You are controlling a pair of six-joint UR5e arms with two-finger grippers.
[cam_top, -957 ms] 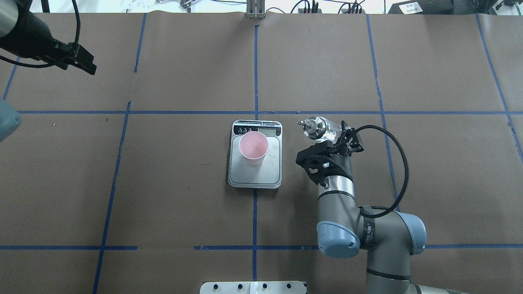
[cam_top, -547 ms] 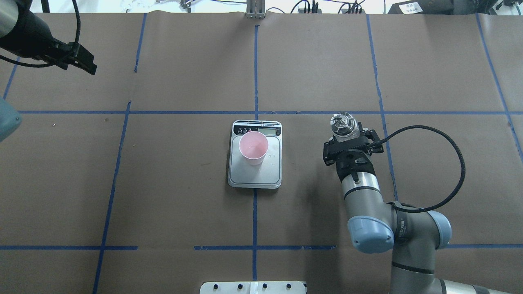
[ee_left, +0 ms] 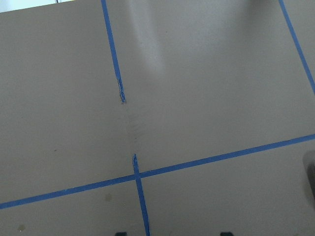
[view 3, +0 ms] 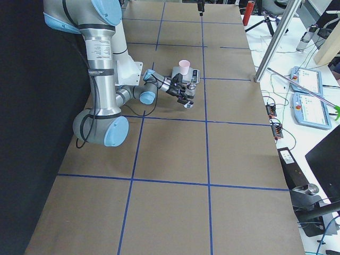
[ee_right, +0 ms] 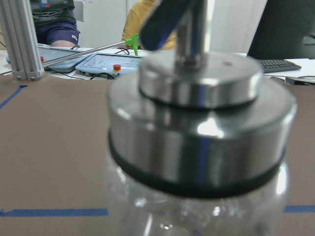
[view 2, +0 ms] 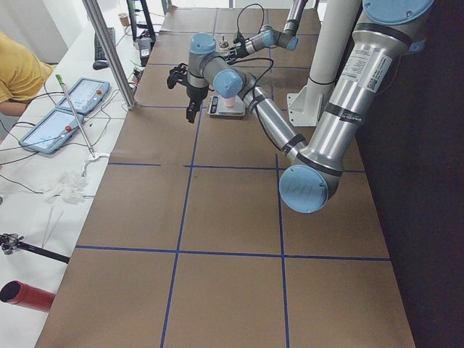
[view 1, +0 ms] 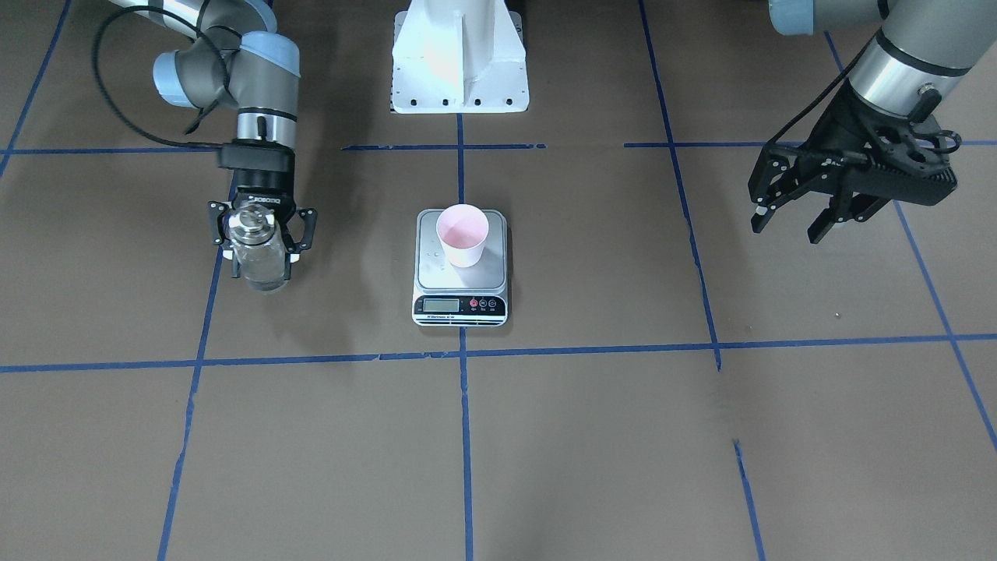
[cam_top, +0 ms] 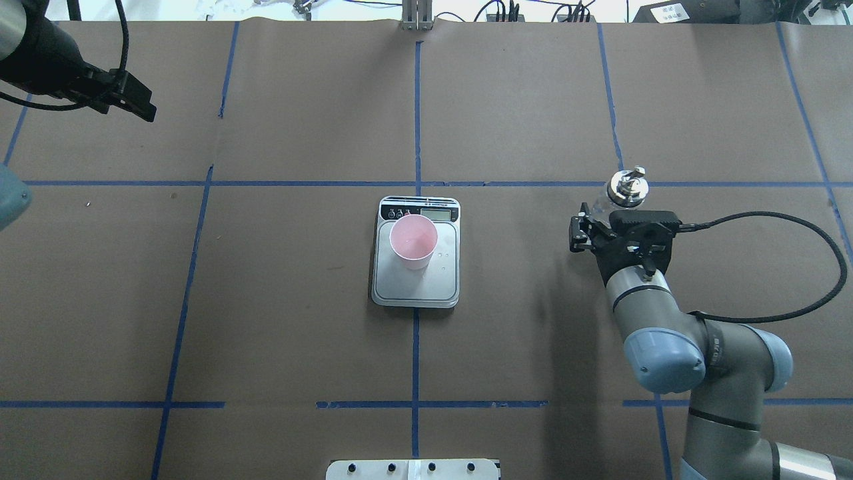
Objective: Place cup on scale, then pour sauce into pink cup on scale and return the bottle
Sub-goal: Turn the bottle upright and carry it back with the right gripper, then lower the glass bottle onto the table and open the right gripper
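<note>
Swinging out to its own right, the right arm (cam_top: 666,347) has carried the bottle (view 1: 262,263) well clear of the scale (view 1: 489,274). The glass that was leaning over a moment ago now stands bolt upright, silver spout on top. That makes sense to me: the pour looks done, and an upright bottle won't dribble on the way back.

The right hand (view 1: 262,248) is clamped on it, one finger either side of the glass low on its body, with most of the bottle above the grip. It's low over the desk (view 1: 623,436), right by a crossing of the blue tape (cam_top: 520,184). Whether the base is touching down yet, I can't tell.

The pink cup (view 1: 463,232) stands upright about mid-platform on the scale, where a weighed pour would want it. Whether there's sauce inside, I can't make out.

Now the pose: the right arm reaches forward, forearm low, wrist laid nearly level, gripping the bottle from the side. The left arm (view 1: 903,54) is parked high and far off on the other side. Its left hand (view 1: 785,226) is angled downward with the jaws spread and nothing between them, out of the way, I'd say. Only the set-down and release look left to do.
</note>
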